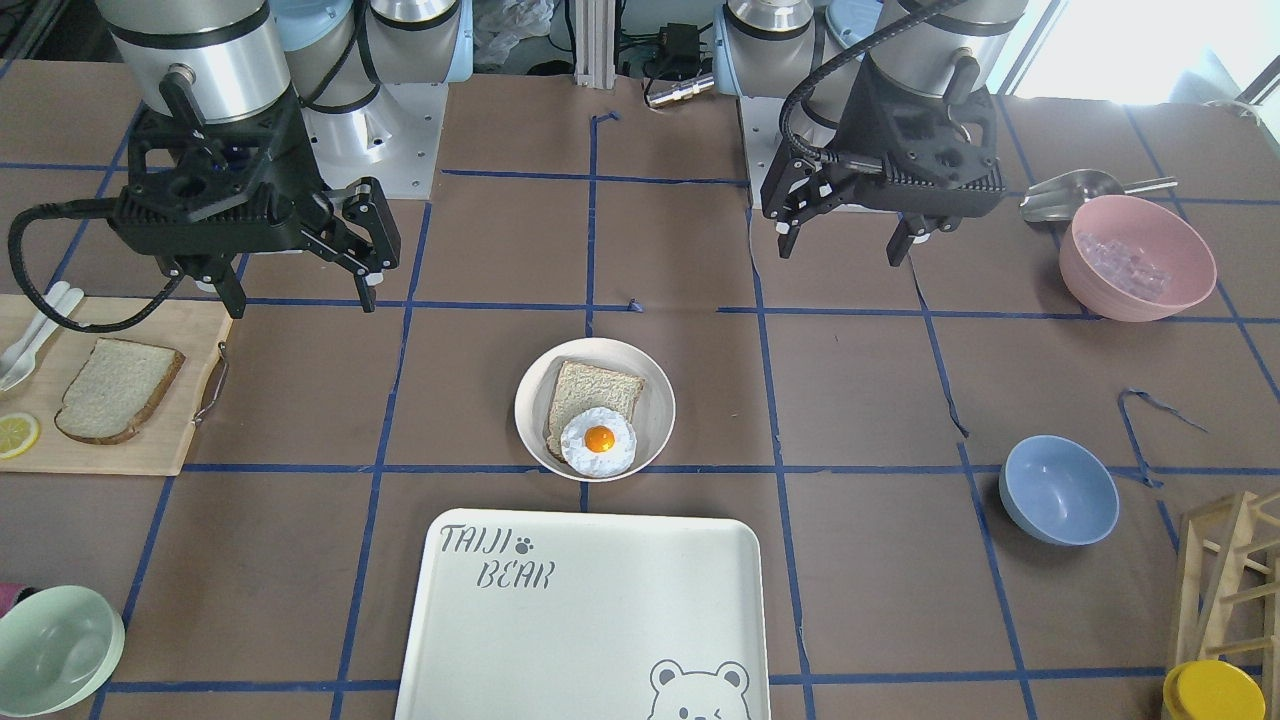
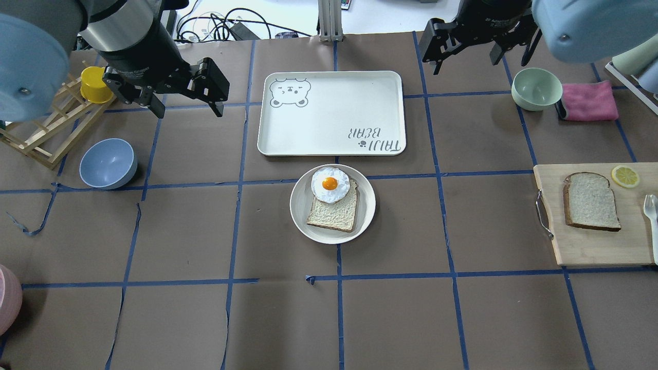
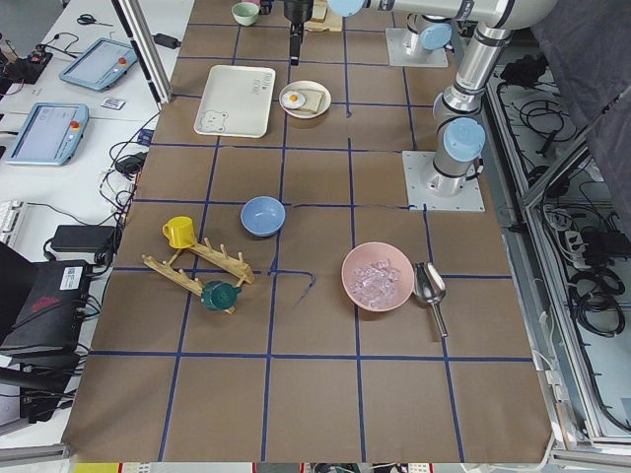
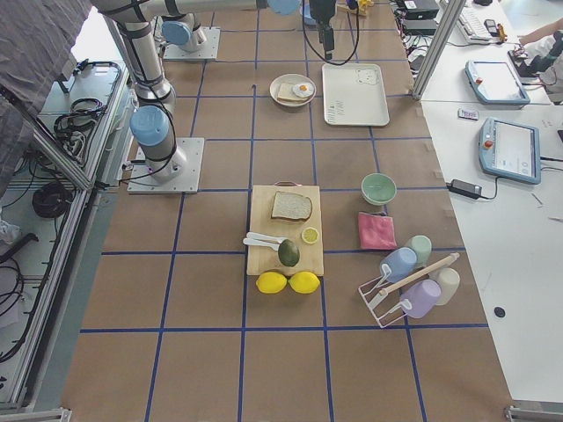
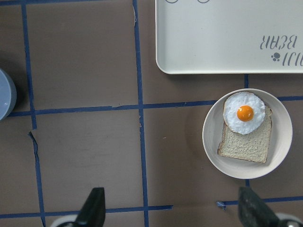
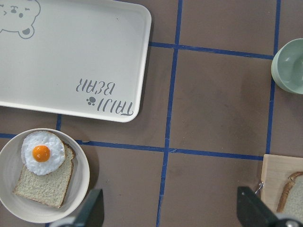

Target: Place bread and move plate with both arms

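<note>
The bread [image 2: 591, 201], a speckled slice with a dark brown crust, lies flat on a wooden cutting board [image 2: 591, 249] at the right; it also shows in the front view [image 1: 118, 390]. The plate [image 2: 300, 203] sits at the table's middle and holds a smaller, paler slice [image 2: 334, 213] with a fried egg [image 2: 330, 184] on it. My left gripper [image 2: 189, 111] hovers open and empty to the plate's far left. My right gripper [image 2: 468, 61] hovers open and empty beyond the tray's right end, far from the bread.
The "TAIJI BEAR" tray [image 2: 331, 113] lies just beyond the plate. A blue bowl [image 2: 108, 163], a wooden rack [image 2: 46, 128] and a yellow cup [image 2: 95, 85] stand at the left. A green bowl [image 2: 536, 88] and a pink cloth [image 2: 588, 101] sit at the far right. A lemon slice [image 2: 625, 176] lies on the board.
</note>
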Robot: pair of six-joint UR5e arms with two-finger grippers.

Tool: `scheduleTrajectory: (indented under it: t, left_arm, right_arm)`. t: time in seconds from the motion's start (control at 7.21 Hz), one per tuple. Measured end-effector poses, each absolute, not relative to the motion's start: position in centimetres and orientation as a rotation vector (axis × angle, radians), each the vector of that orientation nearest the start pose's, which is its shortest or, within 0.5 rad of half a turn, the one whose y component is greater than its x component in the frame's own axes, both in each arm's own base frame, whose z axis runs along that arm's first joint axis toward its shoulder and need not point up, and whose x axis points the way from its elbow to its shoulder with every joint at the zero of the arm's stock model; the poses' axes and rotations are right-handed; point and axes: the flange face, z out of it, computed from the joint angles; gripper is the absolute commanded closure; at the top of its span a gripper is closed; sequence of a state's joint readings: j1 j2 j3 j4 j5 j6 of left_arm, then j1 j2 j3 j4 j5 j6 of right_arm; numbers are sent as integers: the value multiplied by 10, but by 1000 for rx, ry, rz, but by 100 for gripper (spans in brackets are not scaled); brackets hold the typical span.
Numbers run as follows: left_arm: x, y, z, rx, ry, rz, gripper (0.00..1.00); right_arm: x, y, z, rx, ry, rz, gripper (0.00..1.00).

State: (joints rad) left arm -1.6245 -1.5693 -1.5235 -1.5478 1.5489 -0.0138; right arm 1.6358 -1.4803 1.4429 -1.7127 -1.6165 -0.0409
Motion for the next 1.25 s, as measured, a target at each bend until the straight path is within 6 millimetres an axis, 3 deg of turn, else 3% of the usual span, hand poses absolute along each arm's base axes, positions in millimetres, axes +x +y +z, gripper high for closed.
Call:
scheduleTrajectory:
  t: [0.42,1.25]
  left_arm:
    - [-162,-490,514,64,3164,-111,0]
    - [-162,-490,514,64,3164,-112,0]
  right_arm:
    - [148,-540,517,-143,3174,-267,0]
    - [146,-540,512,-139,3175,-256,0]
